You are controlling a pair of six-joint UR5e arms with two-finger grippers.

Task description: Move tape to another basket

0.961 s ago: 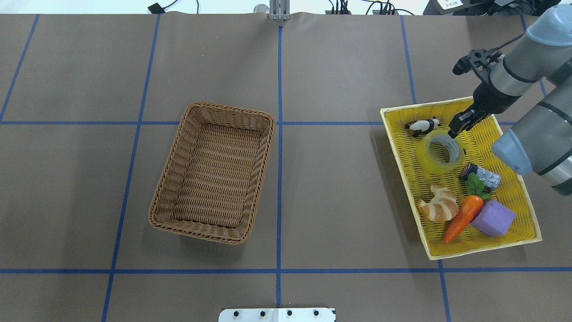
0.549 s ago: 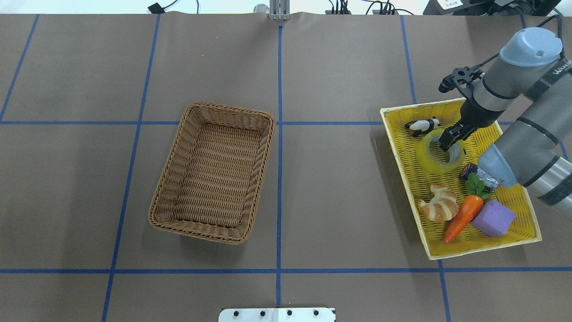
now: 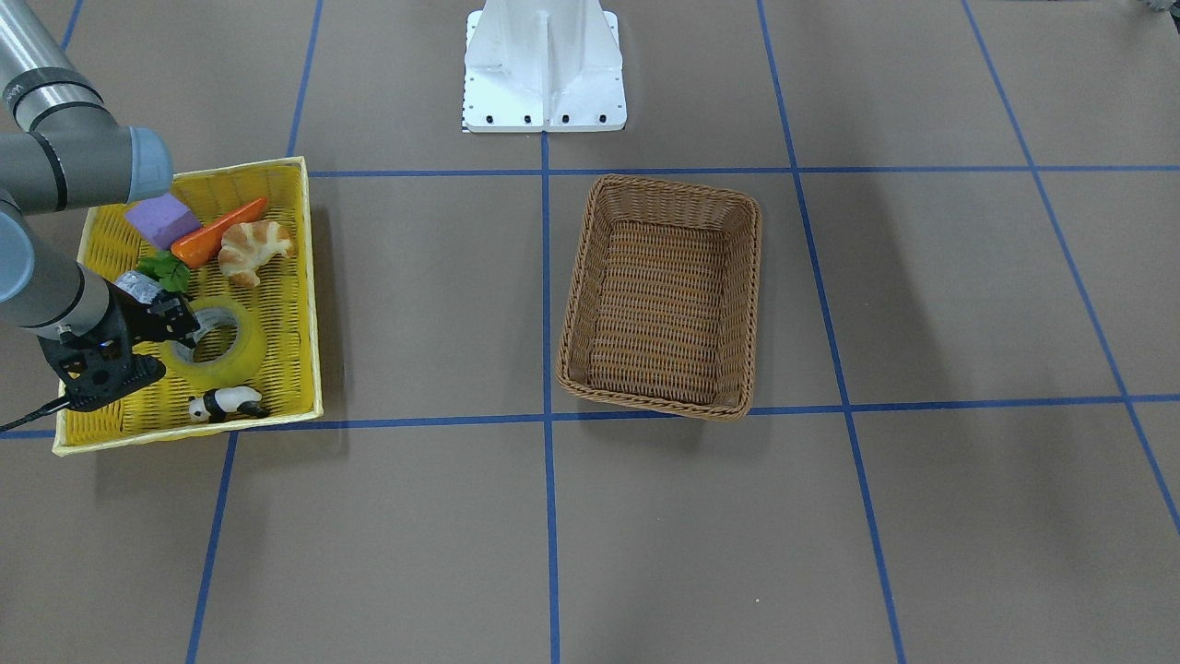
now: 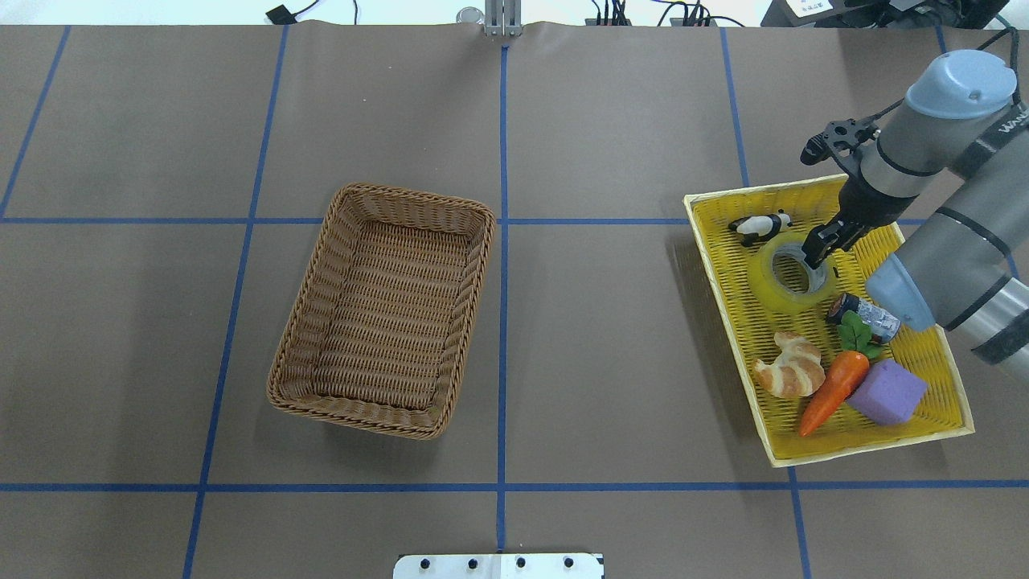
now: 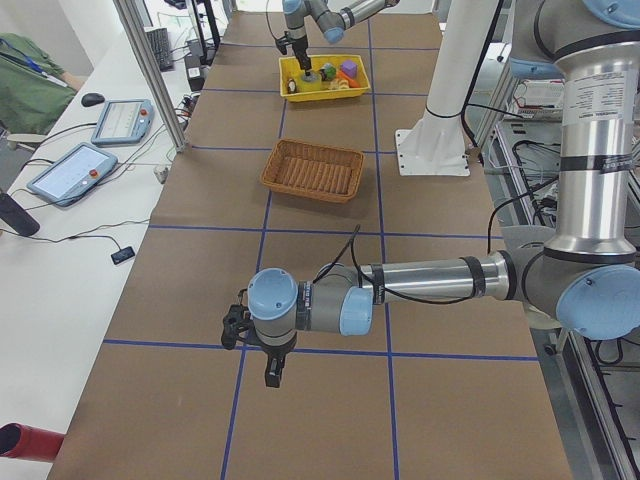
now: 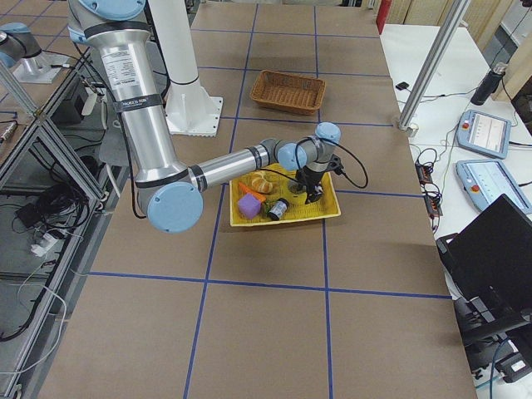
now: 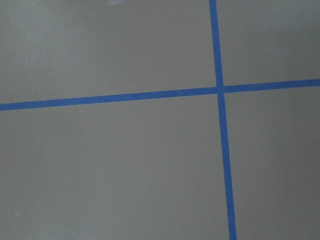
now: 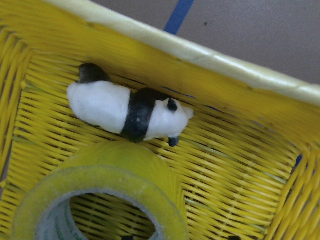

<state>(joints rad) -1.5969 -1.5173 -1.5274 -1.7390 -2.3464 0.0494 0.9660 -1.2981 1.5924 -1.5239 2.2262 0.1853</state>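
Down in the yellow tray [image 4: 936, 362], the right gripper [image 4: 820, 251] points at the tape [image 4: 768, 291]. Its two fingers are held apart and set astride the roll's wall on the far right side. In the right wrist view one dark fingertip shows inside the core hole and the other outside the roll. A strip of yellow weave shows between that outer tip and the tape, so the roll is not clamped.

The tape lies flat on the tray floor, hole up, in the tray's far half. Just beside it, toward the far rim, a small panda figure [image 4: 760, 227] lies on its side. On the near side of the tape a silver cylinder [image 4: 868, 315] with a dark cap also lies on its side. Beyond that come a croissant [image 4: 790, 367], a carrot [image 4: 836, 390] with green leaves, and a purple block [image 4: 887, 392]. The carrot lies between the other two.

The tray sits at the right of the brown surface [image 4: 611, 338], skewed to the blue lines [image 4: 502, 121]. The brown wicker basket [image 4: 414, 199] stands well apart to the left, beside the middle line.

The left gripper [image 5: 271, 375] hangs fingers down over a blue line, far off at the robot's left end. It shows only in the side view, so I cannot tell whether its fingers are apart or together.
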